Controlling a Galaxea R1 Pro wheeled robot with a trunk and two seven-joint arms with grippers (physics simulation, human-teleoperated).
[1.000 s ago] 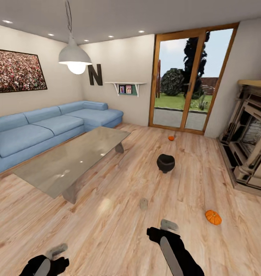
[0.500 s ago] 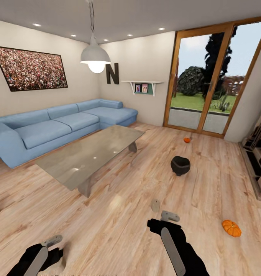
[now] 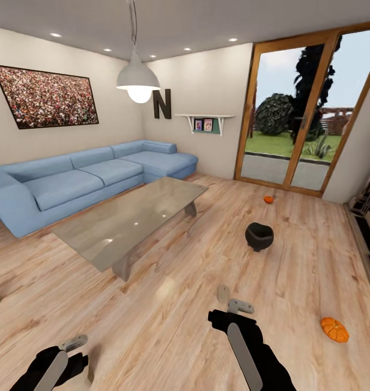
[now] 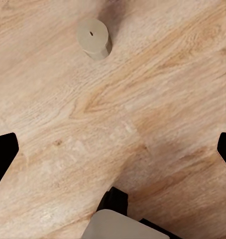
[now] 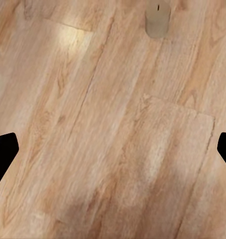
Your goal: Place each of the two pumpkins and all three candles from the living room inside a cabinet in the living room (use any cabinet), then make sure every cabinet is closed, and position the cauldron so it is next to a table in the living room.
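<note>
- Your left gripper [image 4: 113, 149] and right gripper [image 5: 113, 149]: fingers spread wide, nothing held.
- Candle [image 3: 223, 294] stands on the floor just beyond your right gripper.
- Cauldron [image 3: 259, 236] mid-floor, right of glass table [image 3: 125, 222].
- Pumpkins: one near right [image 3: 334, 329], one far by door [image 3: 268, 199].

— Where are the pumpkins?
— One orange pumpkin [image 3: 334, 329] sits on the wood floor at the right; a second pumpkin [image 3: 268, 199] lies far off, near the glass door.
— The cauldron?
— The black cauldron [image 3: 259, 235] stands upright between them.
— Candles?
— One beige candle [image 3: 223, 294] stands upright nearer; another candle [image 4: 93, 39] stands on the floorboards.
</note>
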